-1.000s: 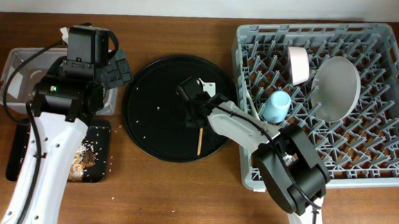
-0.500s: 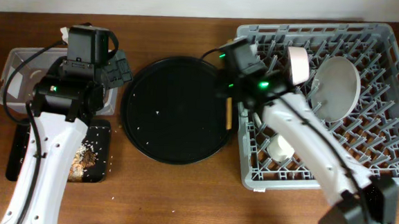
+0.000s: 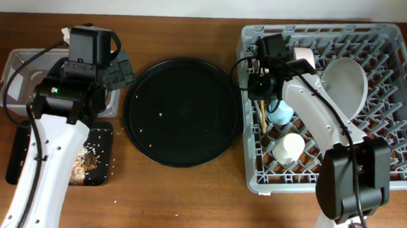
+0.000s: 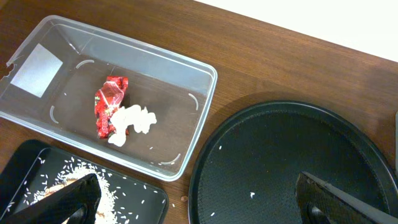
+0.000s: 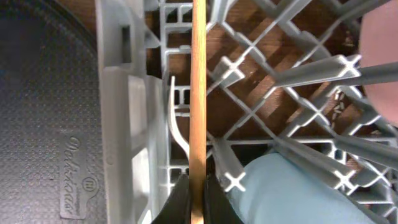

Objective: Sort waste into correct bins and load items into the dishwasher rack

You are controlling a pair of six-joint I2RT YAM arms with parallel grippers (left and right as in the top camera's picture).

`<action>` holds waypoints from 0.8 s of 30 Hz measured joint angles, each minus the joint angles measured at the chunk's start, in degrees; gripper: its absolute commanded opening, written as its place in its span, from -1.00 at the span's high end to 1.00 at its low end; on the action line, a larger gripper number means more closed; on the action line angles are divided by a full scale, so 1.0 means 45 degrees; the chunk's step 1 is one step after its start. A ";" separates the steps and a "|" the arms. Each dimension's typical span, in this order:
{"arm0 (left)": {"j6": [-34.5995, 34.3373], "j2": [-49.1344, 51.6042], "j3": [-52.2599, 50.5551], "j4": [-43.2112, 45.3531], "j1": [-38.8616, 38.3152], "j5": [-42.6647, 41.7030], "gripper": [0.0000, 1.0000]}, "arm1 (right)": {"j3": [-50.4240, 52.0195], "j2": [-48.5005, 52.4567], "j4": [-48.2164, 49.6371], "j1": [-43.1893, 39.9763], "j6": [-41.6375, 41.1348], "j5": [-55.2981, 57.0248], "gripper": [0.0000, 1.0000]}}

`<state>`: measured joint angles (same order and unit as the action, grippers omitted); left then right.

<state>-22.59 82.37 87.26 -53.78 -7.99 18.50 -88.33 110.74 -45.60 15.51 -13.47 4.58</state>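
Count on worktop [image 3: 184, 205]: one dishwasher rack [image 3: 322, 29], one round black tray [image 3: 182, 113], one clear tub [image 4: 124, 46], one shallow black tray [image 3: 18, 163]. In tub: one red wrapper [image 4: 109, 102], one crumpled white paper [image 4: 134, 121]. In rack: one grey plate [image 3: 345, 87], one pinkish bowl [image 3: 304, 63], two cups: light blue cup [image 3: 283, 113], small white cup [image 3: 288, 149]. One white fork [image 5: 177, 127], one wooden chopstick [image 5: 198, 93] in sight.

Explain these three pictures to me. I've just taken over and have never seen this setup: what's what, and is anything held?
Two robot arms stand at a wooden table. The overhead view looks down; the other two come from cameras on each wrist. The left gripper hangs open and empty by a clear tub holding a red wrapper and crumpled paper. The right gripper is shut on a wooden chopstick at the dishwasher rack, next to a white fork and light blue cup. A round black tray lies between.
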 measured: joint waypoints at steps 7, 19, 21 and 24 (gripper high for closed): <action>0.0000 0.0000 0.0000 -0.0005 0.0000 0.0000 -0.98 | 0.0000 0.0005 -0.0107 0.0000 0.0039 -0.0277 0.55; 0.0000 0.0000 0.0000 -0.0005 -0.0005 0.0000 -0.98 | -0.2642 -0.1953 -0.2458 0.0000 0.0039 -0.0282 -0.97; 0.0000 0.0000 0.0000 -0.0005 -0.0005 0.0000 -0.99 | -0.2642 -0.1953 -0.2458 0.0000 0.0049 -0.0282 -0.97; 0.0000 0.0000 0.0000 0.0000 0.0000 0.0000 -0.98 | -0.2642 -0.1953 -0.2463 0.0000 0.0034 -0.0282 -0.97</action>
<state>-22.59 82.37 87.26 -53.78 -7.99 18.50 -100.22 101.95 -56.69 15.51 -13.32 3.31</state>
